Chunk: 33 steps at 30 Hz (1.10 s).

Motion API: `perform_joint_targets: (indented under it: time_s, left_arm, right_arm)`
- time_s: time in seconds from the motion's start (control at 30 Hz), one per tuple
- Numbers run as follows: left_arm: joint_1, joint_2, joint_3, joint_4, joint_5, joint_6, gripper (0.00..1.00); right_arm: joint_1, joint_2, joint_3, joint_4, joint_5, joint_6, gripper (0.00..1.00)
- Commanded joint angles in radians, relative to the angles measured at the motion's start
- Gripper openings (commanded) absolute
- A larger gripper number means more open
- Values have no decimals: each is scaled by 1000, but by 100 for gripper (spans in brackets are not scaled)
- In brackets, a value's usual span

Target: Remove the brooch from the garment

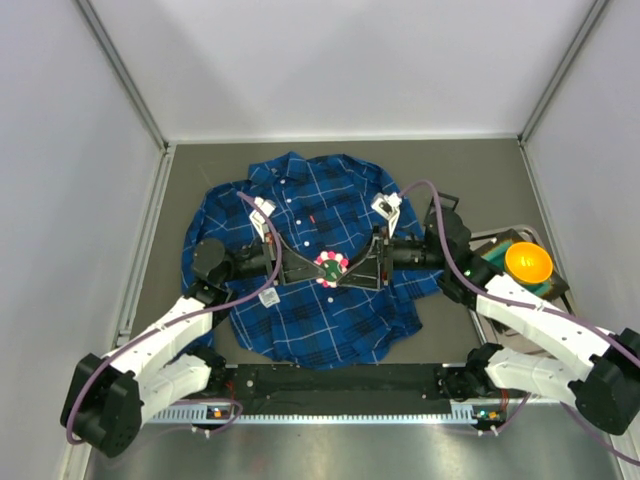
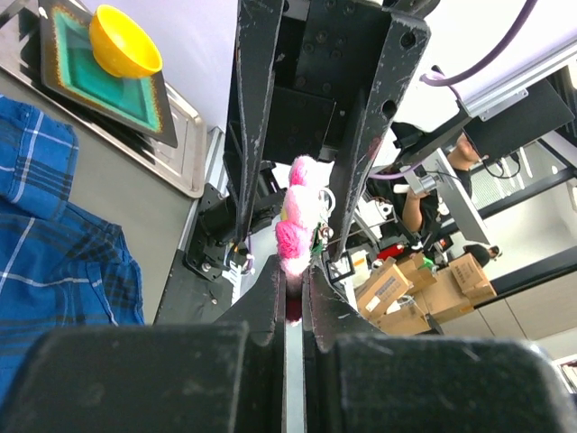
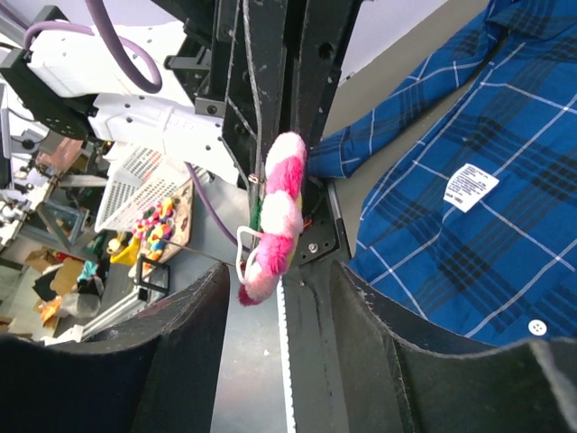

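Observation:
The blue plaid garment [image 1: 300,320] lies spread flat on the table; parts of it also show in the left wrist view [image 2: 54,262] and the right wrist view [image 3: 469,225]. The pink, red and white brooch [image 1: 330,267] is held over the shirt's middle, between both grippers. My left gripper [image 2: 293,284] is shut on the brooch's lower edge [image 2: 297,216]. My right gripper [image 3: 275,280] is open, one finger on each side of the brooch [image 3: 278,212], not touching it. No cloth clings to the brooch in either wrist view.
A white printed tag [image 1: 269,297] lies on the shirt's lower left. A yellow bowl [image 1: 527,262] sits on a teal tray [image 2: 99,90] at the right of the table. Grey walls enclose the table on three sides.

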Motion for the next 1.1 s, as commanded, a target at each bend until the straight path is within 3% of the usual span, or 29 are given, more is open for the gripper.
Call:
perform_joint_targets:
  time_s: [0.0,0.37,0.53,0.83,0.97,1.07]
  left_arm:
    - [-7,11,12,82,16,-1,0]
    - [-15,15,20,71,4,-4,0]
    - [-15,16,30,45,0,10,0]
    - [-15,8,46,5,-7,24,0]
    - [-15,-5,47,-21,-8,38,0]
    - [-15,-5,47,-27,4,42,0]
  right_arm:
    - [-13,11,46,95,-16,28,48]
    - [-12,48,46,159,-54,79,42]
    - [-12,33,37,150,-50,71,52]
    - [-12,26,40,161,-77,94,49]
    - [-39,-36,26,13,1,56,52]
    - [-102,-82,13,18,10,94,55]
